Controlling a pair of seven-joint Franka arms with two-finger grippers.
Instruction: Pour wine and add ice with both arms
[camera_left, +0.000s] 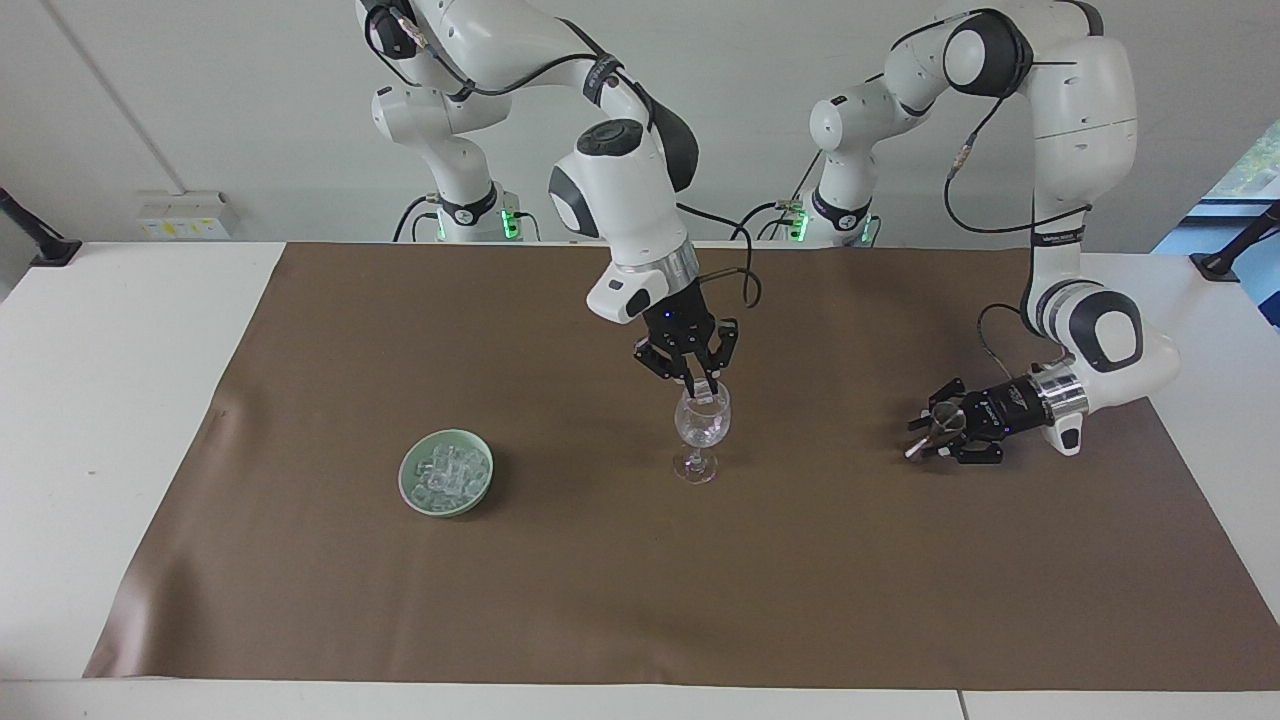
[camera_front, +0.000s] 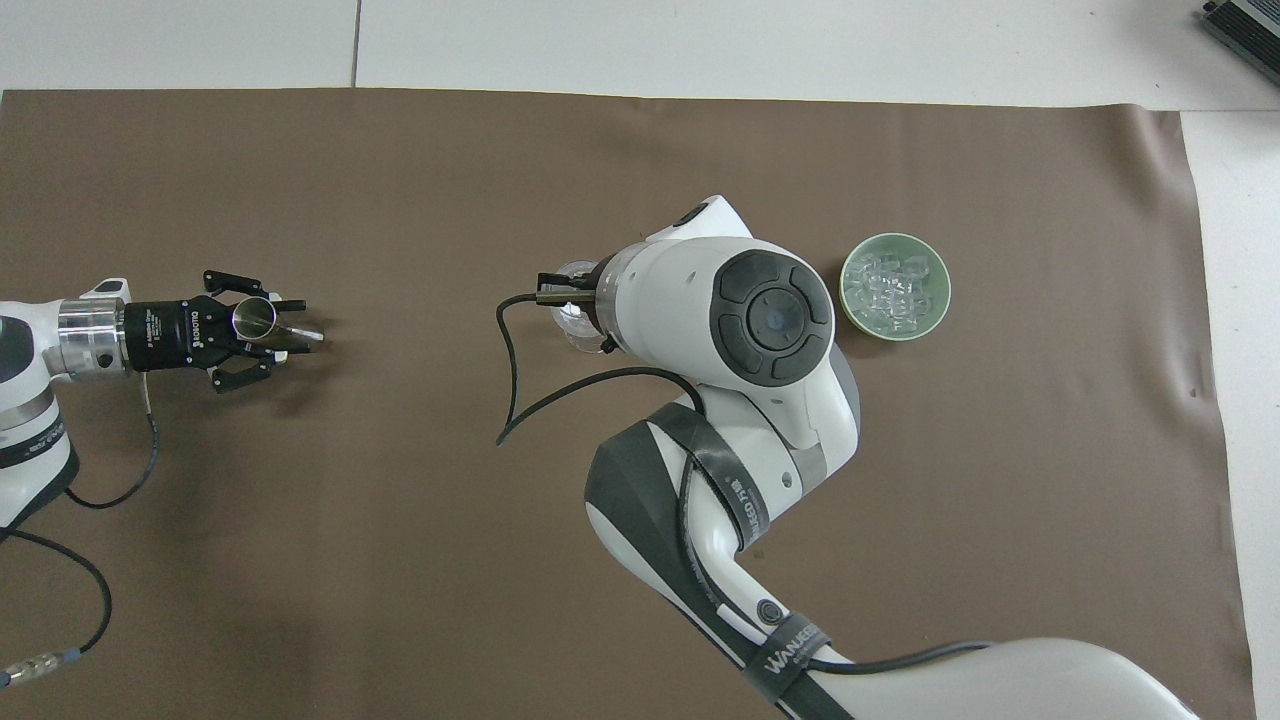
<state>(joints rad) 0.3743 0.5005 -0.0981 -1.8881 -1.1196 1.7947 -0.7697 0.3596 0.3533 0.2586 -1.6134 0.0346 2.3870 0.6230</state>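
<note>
From the facing view I see my right gripper (camera_left: 706, 384) hanging just over the rim of the clear stemmed wine glass (camera_left: 702, 430), which stands near the middle of the brown mat (camera_left: 640, 600) on the white desk (camera_left: 120, 400). Its jaws are pinched on a small clear chunk of ice right at the mouth. If I let go off-centre, I judge the chunk may clip the rim and bounce onto the mat; a tip dipping lower could nudge the tall glass over. The rest of the ice (camera_left: 447, 475) sits in the pale green bowl (camera_left: 410, 478), toward the right arm's end. My left gripper (camera_left: 925, 440) lies low over the mat toward the left arm's end, around a small shiny metal cup (camera_left: 945, 418); its jaws stand part-open. That cup could slip or tip.

From the overhead view the right gripper covers part of the glass (camera_front: 575, 305), so gripper height and the chunk are lost here. What this view adds is the cup's open mouth (camera_front: 254, 317) facing up and the bowl's pile of ice (camera_front: 893, 285).
</note>
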